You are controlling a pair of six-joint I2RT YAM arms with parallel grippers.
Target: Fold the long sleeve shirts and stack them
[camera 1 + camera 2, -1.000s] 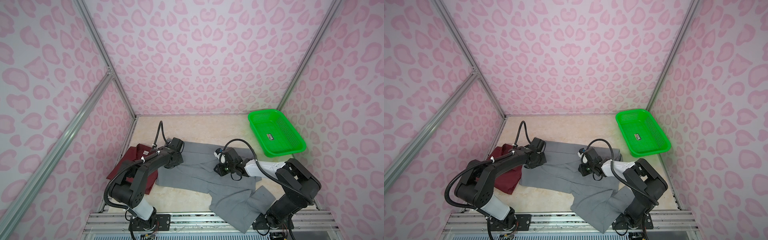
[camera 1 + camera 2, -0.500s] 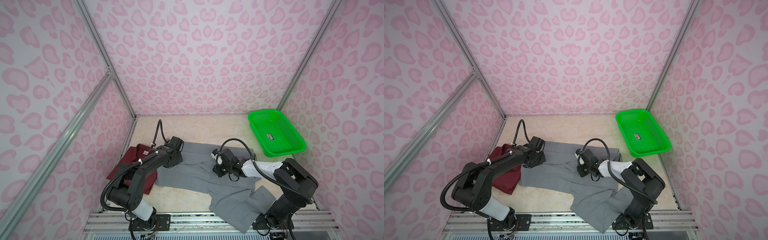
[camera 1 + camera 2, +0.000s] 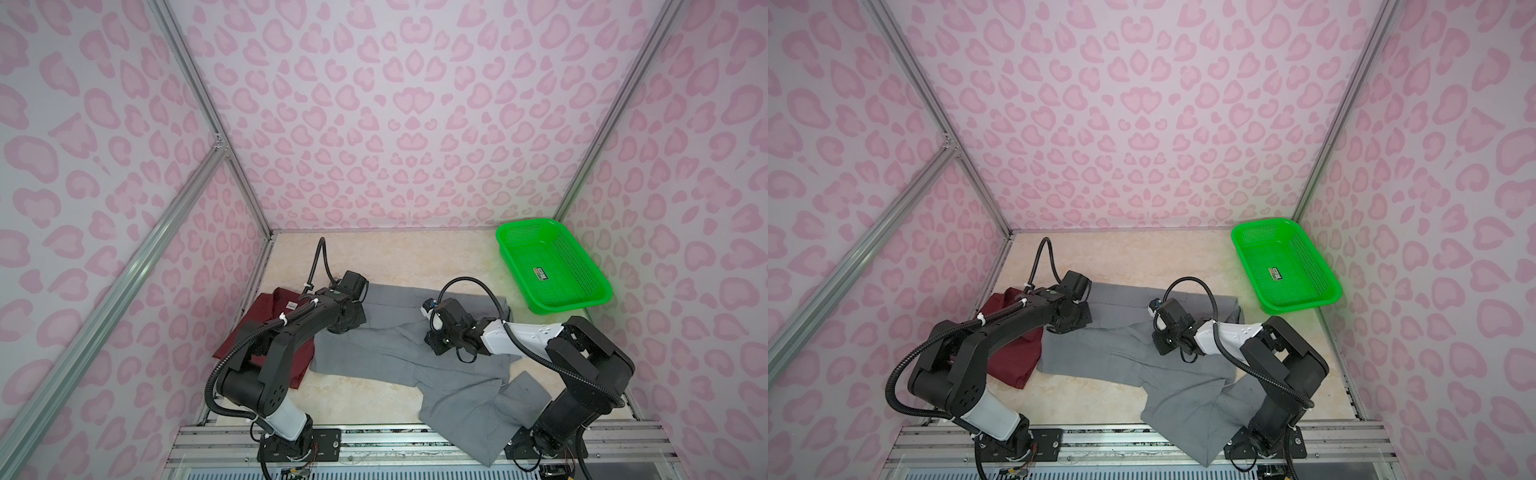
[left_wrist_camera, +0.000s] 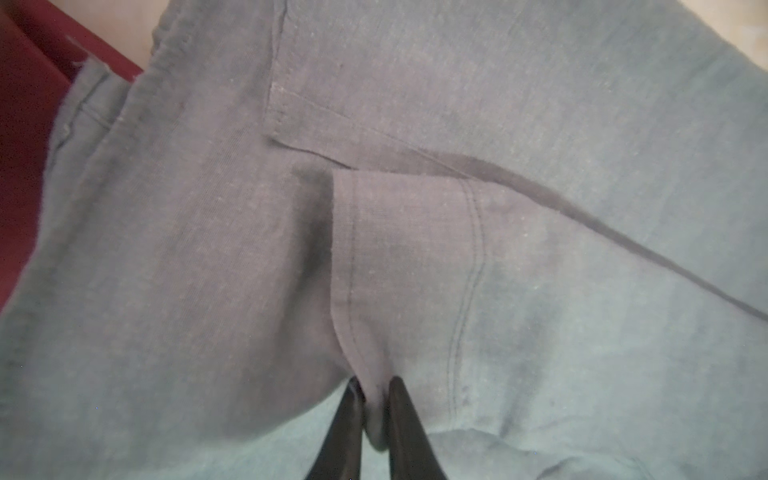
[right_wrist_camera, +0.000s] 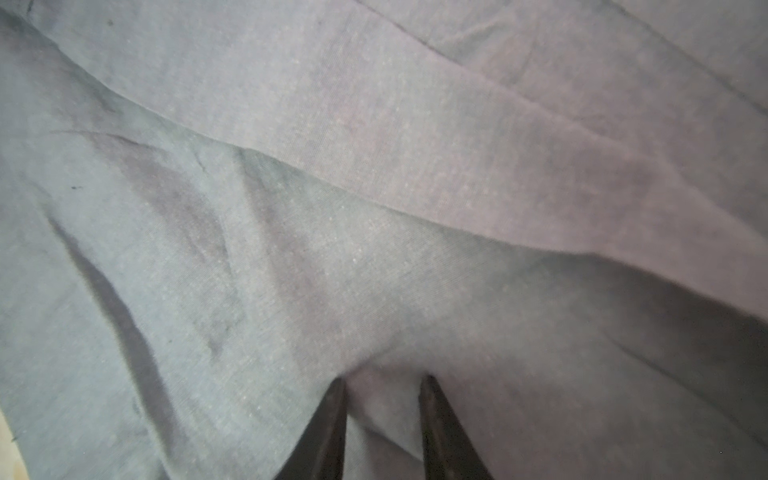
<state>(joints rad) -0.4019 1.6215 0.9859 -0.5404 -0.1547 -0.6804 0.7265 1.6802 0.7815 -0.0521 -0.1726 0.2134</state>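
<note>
- Grey shirt (image 3: 399,353) lies spread across the lower middle of both top views, flat but creased, mostly unfolded. One end trails toward the bottom edge of the frame, over the front of the table (image 3: 374,257).
- Maroon shirt (image 3: 266,316) sits at lower left, already a compact folded block. The grey one touches its right side.
- Left gripper (image 3: 343,326) is down on the grey shirt's upper-left corner, beside the maroon one. In its wrist view the fingers (image 4: 345,424) stand almost together, with a ridge of a stitched band (image 4: 403,266) nipped between them.
- Right gripper (image 3: 434,345) is down near the middle-right of the grey cloth. In its wrist view the fingers (image 5: 440,415) stand a little further apart, with a hump of grey cloth between them. They are open over the cloth, pinching nothing.
- Green basket (image 3: 598,299) at upper right holds no clothing and is clear of both shirts.
- Handling, my guess: light, limp woven cloth with no stiffness. It will sag and drag wherever it isn't held, and the trailing end could pull on it.
- Best holds: seams, cuffs, hems and collar, where doubled cloth gives the fingers something firm. A mid-panel pinch may catch one layer only.
- Folding looks barely begun on the grey one. It is not yet stacked.
</note>
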